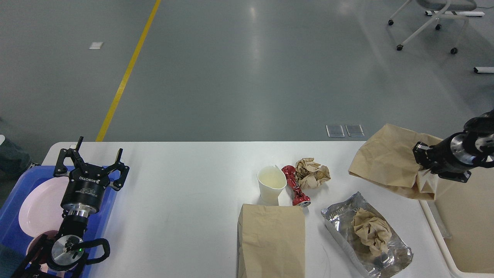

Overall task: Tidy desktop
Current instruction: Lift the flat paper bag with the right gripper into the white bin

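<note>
Smooth white laminate, rounded at its corners: the tabletop (185, 181), filling the lower half of the frame from left edge to right. Near centre, a white paper cup (271, 187), rim dented to a point, upright. Touching its right side, a crushed red can (295, 186), twisted and glossy, lying lengthwise. Just right of that, a crumpled ball of brown paper (312, 173). Below the cup, a flat brown paper bag (272, 241), matte and creased, running off the bottom edge. At lower right, a wrinkled silver foil pouch (389, 256) with a second wad of brown paper (371, 231) lying on it.

At far right, held by the right pincer (422, 157), black and metal, closed on its crumpled right edge: a large brown paper bag (386, 160), slack, partly over the tabletop's right end and partly over a cream-white rectangular bin (440, 235) with a thick rounded rim.

At lower left, a blue plastic tray (17, 191) holding a pale pink round plate (40, 206); a darker round dish below it, mostly hidden. Above the tray, the left pincer (94, 154), black linkage fingers spread wide, holding nothing.

In the upper half, grey glossy floor (247, 69) with a yellow stripe (127, 73) slanting down the upper left, and the white wheeled base of a chair (428, 25) at upper right.
</note>
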`<move>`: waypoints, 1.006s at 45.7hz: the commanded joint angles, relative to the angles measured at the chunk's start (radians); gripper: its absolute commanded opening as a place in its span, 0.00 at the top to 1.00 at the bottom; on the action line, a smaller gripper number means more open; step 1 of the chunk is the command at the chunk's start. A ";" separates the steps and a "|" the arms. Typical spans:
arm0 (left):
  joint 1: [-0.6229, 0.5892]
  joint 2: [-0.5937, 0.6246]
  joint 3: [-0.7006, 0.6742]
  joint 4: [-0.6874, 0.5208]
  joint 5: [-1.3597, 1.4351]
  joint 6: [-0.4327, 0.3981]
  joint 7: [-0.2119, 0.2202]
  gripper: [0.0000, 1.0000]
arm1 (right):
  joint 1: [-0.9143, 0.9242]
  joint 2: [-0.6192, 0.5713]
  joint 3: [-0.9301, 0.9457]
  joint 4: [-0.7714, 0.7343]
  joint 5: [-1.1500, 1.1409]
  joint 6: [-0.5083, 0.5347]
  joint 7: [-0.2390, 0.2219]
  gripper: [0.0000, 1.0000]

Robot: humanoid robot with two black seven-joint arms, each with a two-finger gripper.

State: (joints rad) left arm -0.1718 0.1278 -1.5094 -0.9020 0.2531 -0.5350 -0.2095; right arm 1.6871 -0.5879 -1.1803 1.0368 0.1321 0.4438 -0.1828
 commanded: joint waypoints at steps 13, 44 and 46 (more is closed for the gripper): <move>0.000 -0.001 0.000 0.000 0.000 0.001 0.001 0.04 | 0.652 -0.151 -0.268 0.437 -0.229 0.207 -0.007 1.00; 0.000 -0.001 0.000 0.000 0.000 0.000 -0.001 0.04 | 0.225 -0.417 -0.214 0.082 -0.278 -0.160 0.000 1.00; 0.000 -0.001 0.000 0.000 0.000 0.000 -0.001 0.04 | 0.107 -0.415 -0.132 0.042 -0.276 -0.198 0.000 1.00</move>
State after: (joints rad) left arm -0.1718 0.1274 -1.5094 -0.9020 0.2531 -0.5350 -0.2101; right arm 2.0479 -0.9873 -1.4686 1.1888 -0.1520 0.3459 -0.1874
